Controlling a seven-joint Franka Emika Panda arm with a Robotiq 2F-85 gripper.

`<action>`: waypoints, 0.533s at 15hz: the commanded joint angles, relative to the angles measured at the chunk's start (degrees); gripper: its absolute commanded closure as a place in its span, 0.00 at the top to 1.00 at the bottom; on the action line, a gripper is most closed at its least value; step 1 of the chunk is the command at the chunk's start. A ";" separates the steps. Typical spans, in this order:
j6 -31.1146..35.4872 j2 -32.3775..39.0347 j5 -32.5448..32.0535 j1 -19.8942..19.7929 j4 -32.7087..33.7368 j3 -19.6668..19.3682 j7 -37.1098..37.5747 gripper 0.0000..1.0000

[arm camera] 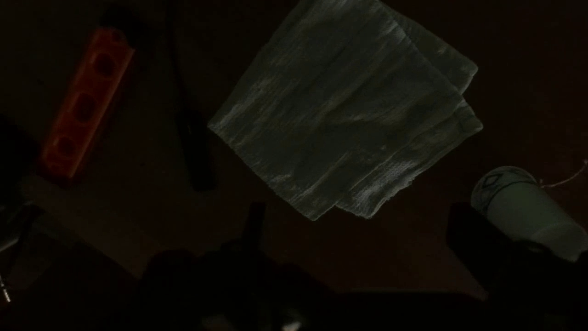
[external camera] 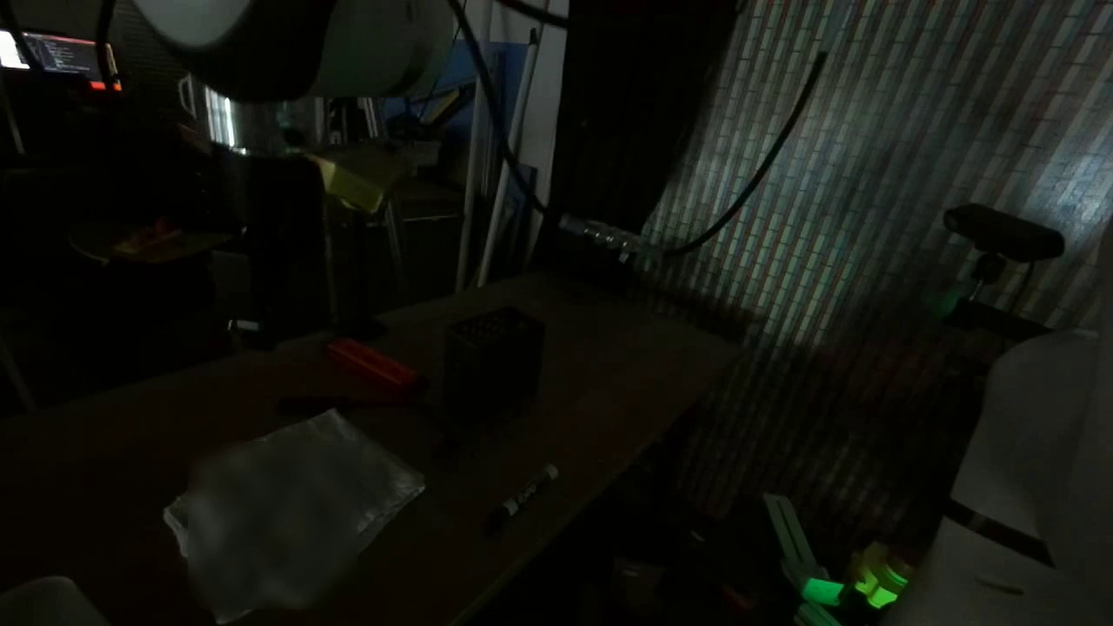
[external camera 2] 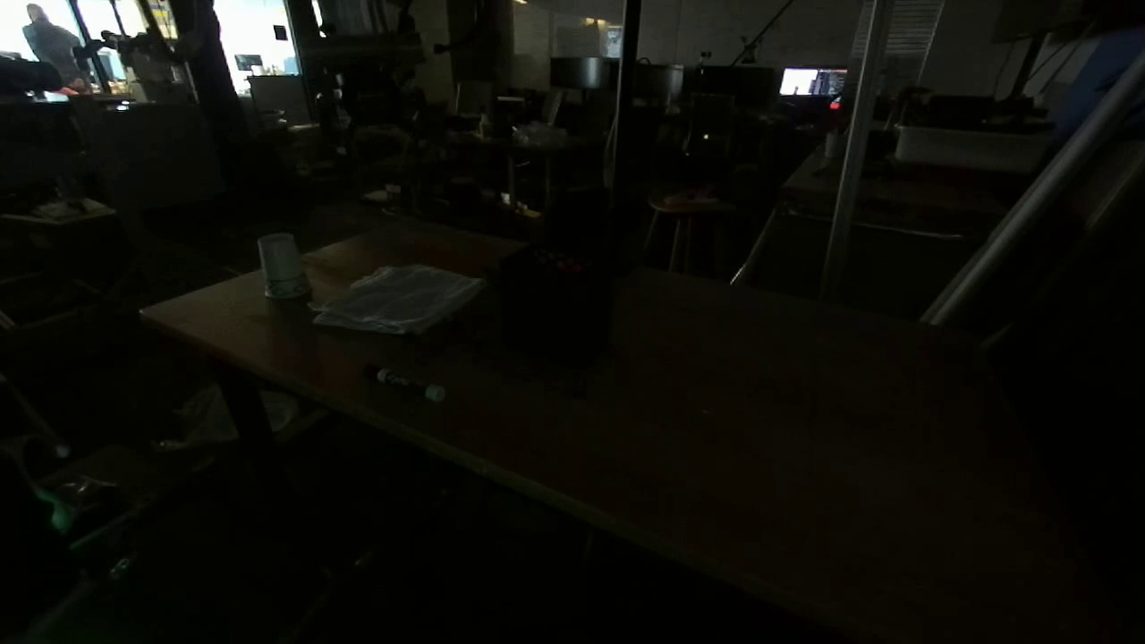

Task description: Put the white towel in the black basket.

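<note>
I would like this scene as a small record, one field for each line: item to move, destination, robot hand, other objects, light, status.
Item to move: white towel, folded, lying on the table
Destination: black basket, standing on the table, its inside too dark to make out
Robot hand: gripper open, not holding the white towel
Other objects: red power strip, marker, white cup
Light: very dim
Status: white towel not yet in the black basket

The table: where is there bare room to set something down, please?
The widest bare-looking patch of table lies right of the black basket in an exterior view, bordered by the basket and the table's edges; it is dark there. The other side is crowded: white towel, cup, marker, red power strip. A narrower gap separates towel and marker.
</note>
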 commanded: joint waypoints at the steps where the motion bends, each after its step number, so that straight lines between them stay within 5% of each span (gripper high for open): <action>1: 1.44 8.84 -3.47 0.03 6.34 0.57 -1.44 1.00; 8: 7.51 21.00 -5.95 -1.46 10.25 -0.61 -1.78 1.00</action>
